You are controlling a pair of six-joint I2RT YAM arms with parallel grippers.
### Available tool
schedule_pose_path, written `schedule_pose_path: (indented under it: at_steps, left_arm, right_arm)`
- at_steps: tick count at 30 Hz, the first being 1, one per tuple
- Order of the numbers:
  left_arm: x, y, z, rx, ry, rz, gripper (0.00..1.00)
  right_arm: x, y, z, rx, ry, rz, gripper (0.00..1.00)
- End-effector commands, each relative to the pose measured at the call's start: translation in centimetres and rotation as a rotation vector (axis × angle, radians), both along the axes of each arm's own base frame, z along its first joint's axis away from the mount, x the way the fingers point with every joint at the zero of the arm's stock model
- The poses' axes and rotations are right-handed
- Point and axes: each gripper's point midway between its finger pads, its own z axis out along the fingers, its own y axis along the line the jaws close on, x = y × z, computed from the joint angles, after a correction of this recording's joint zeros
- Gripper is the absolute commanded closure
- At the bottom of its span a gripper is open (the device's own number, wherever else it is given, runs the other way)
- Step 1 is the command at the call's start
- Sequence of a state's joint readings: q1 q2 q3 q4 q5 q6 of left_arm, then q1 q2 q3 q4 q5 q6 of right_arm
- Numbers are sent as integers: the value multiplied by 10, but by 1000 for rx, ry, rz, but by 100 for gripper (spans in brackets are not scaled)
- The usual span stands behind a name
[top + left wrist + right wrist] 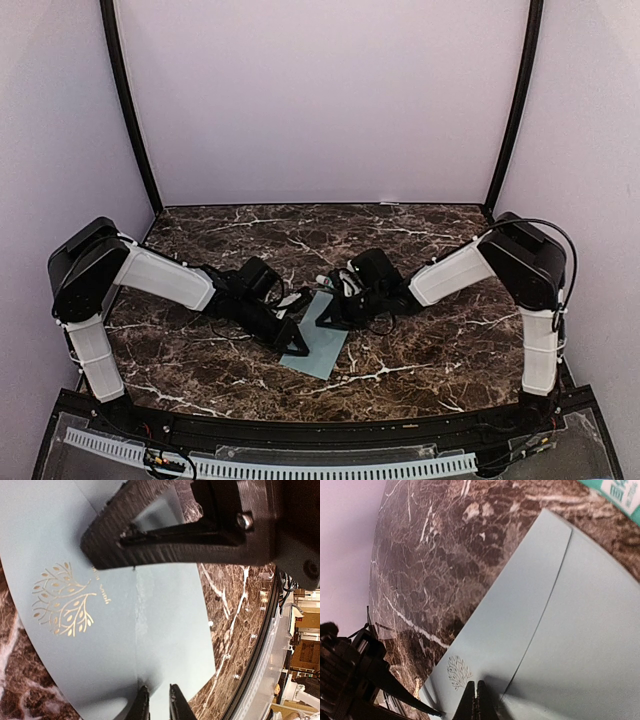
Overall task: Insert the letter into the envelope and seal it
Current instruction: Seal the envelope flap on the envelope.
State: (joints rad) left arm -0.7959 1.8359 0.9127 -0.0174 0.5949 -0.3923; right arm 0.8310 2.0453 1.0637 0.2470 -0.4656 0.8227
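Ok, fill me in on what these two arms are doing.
Both arms are working on the pale blue envelope lying flat on the marble table. The right gripper, shut, is down on it near the printed tree. The left gripper, jaws nearly closed, sits at its fold. No letter shows.

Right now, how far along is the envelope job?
Looks done: no loose letter shows, and the envelope lies flat on the table, so the letter is probably inside. In hand: the right gripper, shut, presses on the envelope; the left gripper is narrowly open over it. Left: whether it is sealed, I cannot tell.
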Motion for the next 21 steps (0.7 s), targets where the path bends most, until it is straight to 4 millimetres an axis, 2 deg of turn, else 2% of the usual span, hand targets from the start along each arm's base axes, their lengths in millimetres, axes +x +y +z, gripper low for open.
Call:
schedule_pose_path:
  at_steps: [1, 6, 9, 16, 21]
  left_arm:
    - [-4, 14, -12, 77, 4, 8, 86]
    - [-3, 13, -12, 73, 0, 8, 86]
    - [-3, 14, -12, 74, 0, 9, 87]
    - [-3, 13, -12, 72, -3, 8, 87]
    - [-3, 14, -12, 73, -2, 9, 87]
  right_arm:
    - [19, -10, -22, -72, -8, -56, 100]
    - [23, -9, -23, -84, -21, -57, 100]
    - [17, -8, -22, -88, -22, -42, 100]
    - [-20, 2, -20, -59, 34, 56, 100]
    - [-47, 13, -10, -26, 64, 123, 100]
